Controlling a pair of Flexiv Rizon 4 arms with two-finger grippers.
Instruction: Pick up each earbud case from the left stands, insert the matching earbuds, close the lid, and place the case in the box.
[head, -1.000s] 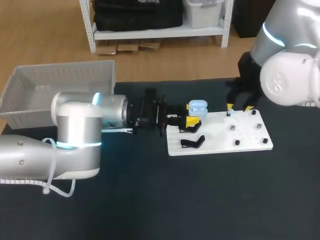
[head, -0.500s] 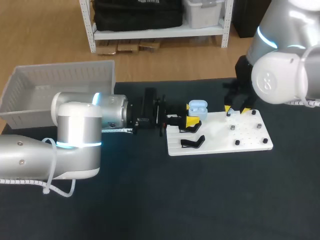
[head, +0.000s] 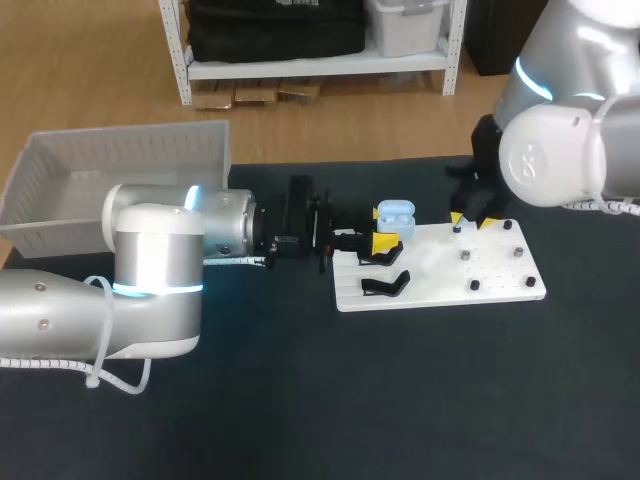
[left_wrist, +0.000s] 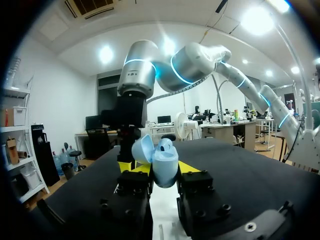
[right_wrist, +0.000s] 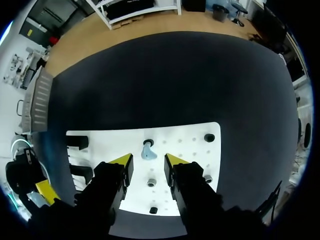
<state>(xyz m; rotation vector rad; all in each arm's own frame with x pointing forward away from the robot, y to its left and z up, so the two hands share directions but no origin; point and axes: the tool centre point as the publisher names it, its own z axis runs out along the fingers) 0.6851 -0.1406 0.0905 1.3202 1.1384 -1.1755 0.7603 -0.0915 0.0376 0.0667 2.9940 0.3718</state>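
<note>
Step in hand, by my reading: fetching an earbud to load into the open case. No case is in the box yet.

- Your right gripper (right_wrist: 148, 161) hangs over the white board (right_wrist: 185, 150), fingers pointing down, parted and holding nothing.
- Just ahead of its yellow tips, in line with the gap between them, a small blue earbud (right_wrist: 147, 150) sits upright on its peg. Neither tip touches it.
- Under that gripper and off to one side stand more pegs, one a dark peg (right_wrist: 209, 137). I cannot tell whether any carries a second earbud.
- Further along the board, your left gripper (left_wrist: 160, 170) reaches in level with the counter (head: 300, 400). It looks closed on the pale blue case (left_wrist: 162, 162), a finger against each side.
- The case's lid (left_wrist: 142, 147) is tipped open, away from that gripper. Its wells are visible.
- Beside the left gripper, a black stand (head: 385, 285) on the board is bare.
- Farthest off, behind the left arm, is the grey box (head: 120, 160).

Next move, as I judge it:
- Lower the right gripper until the tips straddle the earbud.
- Close gently and lift straight off the peg.
- Carry it across to the open case. You will need the left gripper steady and the earbud turned to suit its well.
</note>
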